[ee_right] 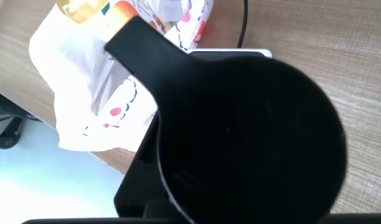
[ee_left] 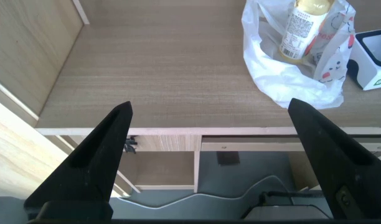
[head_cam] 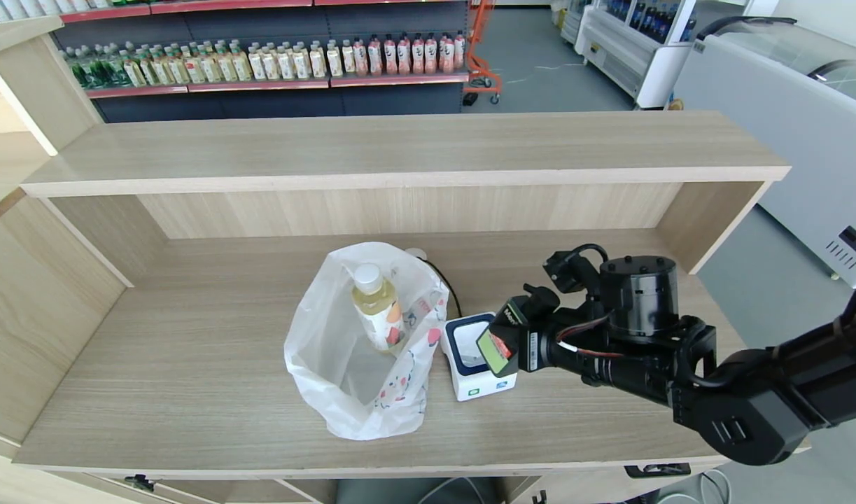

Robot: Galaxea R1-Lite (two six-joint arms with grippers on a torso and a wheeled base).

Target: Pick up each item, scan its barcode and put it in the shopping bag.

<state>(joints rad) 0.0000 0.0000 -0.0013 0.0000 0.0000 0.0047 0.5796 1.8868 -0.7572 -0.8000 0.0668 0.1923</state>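
My right gripper (head_cam: 522,334) is shut on a small dark container (head_cam: 496,348) with a green-rimmed, red end, held sideways just above the white barcode scanner (head_cam: 469,364). In the right wrist view the container's round black body (ee_right: 253,130) covers most of the scanner (ee_right: 231,52). The white shopping bag (head_cam: 351,371) stands open left of the scanner, with a pale drink bottle (head_cam: 376,304) upright inside. My left gripper (ee_left: 212,140) is open with nothing in it, higher than and in front of the counter's front edge, with the bag (ee_left: 290,74) and bottle (ee_left: 302,25) farther off.
The wooden counter (head_cam: 190,350) has a raised back shelf (head_cam: 400,150) and side walls. A black cable (head_cam: 450,283) runs behind the bag to the scanner. Bare counter lies left of the bag. Store shelves of bottles (head_cam: 274,59) and freezers (head_cam: 784,91) stand beyond.
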